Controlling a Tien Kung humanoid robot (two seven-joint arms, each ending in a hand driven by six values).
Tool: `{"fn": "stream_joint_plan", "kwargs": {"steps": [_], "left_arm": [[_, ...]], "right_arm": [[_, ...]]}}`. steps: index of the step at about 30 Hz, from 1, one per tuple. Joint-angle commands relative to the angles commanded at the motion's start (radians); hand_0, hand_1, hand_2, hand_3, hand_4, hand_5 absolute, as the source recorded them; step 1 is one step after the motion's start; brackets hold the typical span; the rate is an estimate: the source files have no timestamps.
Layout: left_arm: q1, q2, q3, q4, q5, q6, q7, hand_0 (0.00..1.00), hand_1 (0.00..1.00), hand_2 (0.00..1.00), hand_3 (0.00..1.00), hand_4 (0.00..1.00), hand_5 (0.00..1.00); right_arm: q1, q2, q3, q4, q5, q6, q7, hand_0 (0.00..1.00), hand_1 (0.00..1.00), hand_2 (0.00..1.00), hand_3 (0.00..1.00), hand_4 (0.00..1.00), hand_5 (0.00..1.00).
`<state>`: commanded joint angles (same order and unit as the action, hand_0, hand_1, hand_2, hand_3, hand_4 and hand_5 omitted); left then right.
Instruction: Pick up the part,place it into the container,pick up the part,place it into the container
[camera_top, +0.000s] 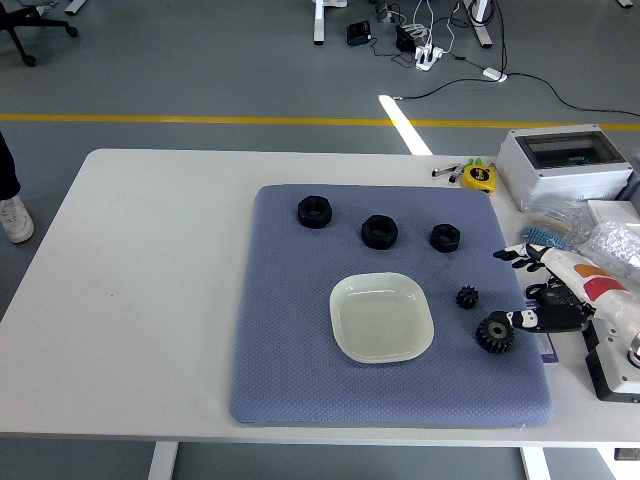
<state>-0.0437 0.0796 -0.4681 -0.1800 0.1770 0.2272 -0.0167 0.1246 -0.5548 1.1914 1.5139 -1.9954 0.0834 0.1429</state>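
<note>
A white square dish sits on the blue-grey mat, near its middle. Three black hex nuts lie in a row behind it: left, middle, right. A small black gear and a larger black gear lie right of the dish. My right hand comes in from the right edge at the mat's right border. Its fingers are spread, and one fingertip reaches the larger gear's right side. It holds nothing. The left arm is out of view.
A grey box with a clear lid stands at the back right, with a yellow tape measure beside it. Plastic bags and a white device crowd the right edge. A person's shoe shows at the far left.
</note>
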Motion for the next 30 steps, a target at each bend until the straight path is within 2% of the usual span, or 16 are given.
{"fn": "stream_joint_plan", "kwargs": {"steps": [2,3,9,14,15,20,21,26,27,30], "left_arm": [[0.000,0.000,0.001,0.000,-0.001,0.000,0.000,0.808,0.826,0.861,0.618,0.761,0.667],[0.001,0.000,0.002,0.000,-0.001,0.001,-0.001,0.801,0.818,0.855,0.615,0.758,0.669],[0.006,0.001,0.020,0.000,-0.009,0.007,-0.005,0.790,0.811,0.842,0.603,0.751,0.665],[0.008,0.002,0.007,0.000,0.015,0.014,-0.002,0.790,0.811,0.842,0.603,0.751,0.665],[0.008,0.002,0.004,0.000,0.022,0.016,-0.001,0.783,0.799,0.839,0.594,0.744,0.666],[0.007,0.002,0.005,0.000,0.027,0.019,-0.001,0.783,0.799,0.839,0.594,0.744,0.666],[0.007,0.002,0.004,0.000,0.029,0.019,-0.001,0.780,0.797,0.837,0.590,0.739,0.664],[0.006,0.002,0.006,0.000,0.036,0.020,0.001,0.780,0.797,0.837,0.590,0.739,0.664],[0.006,0.002,0.008,0.000,0.034,0.019,0.000,0.774,0.792,0.835,0.591,0.735,0.663],[0.005,0.002,0.007,0.000,0.042,0.019,0.002,0.774,0.792,0.835,0.591,0.735,0.663]], "right_arm": [[0.002,-0.002,-0.006,0.000,-0.026,0.002,0.000,0.674,0.705,0.763,0.788,0.998,0.390],[0.004,-0.003,-0.013,-0.001,-0.058,0.005,0.000,0.628,0.666,0.730,0.763,0.998,0.355],[0.037,-0.007,-0.080,-0.038,-0.274,0.007,0.005,0.620,0.656,0.722,0.742,0.998,0.338],[0.058,-0.003,-0.104,-0.060,-0.272,0.012,0.000,0.620,0.656,0.722,0.742,0.998,0.338],[0.065,-0.001,-0.109,-0.065,-0.265,0.014,-0.001,0.613,0.658,0.712,0.696,0.998,0.315],[0.090,0.002,-0.127,-0.079,-0.226,0.023,-0.008,0.613,0.658,0.712,0.696,0.998,0.315],[0.094,0.002,-0.131,-0.082,-0.218,0.025,-0.009,0.597,0.645,0.698,0.601,0.877,0.299],[0.108,0.002,-0.148,-0.091,-0.171,0.036,-0.022,0.597,0.645,0.698,0.601,0.877,0.299],[0.110,0.002,-0.152,-0.093,-0.161,0.038,-0.024,0.553,0.627,0.666,0.564,0.788,0.322],[0.116,0.005,-0.161,-0.100,-0.147,0.042,-0.028,0.553,0.627,0.666,0.564,0.788,0.322]]}}
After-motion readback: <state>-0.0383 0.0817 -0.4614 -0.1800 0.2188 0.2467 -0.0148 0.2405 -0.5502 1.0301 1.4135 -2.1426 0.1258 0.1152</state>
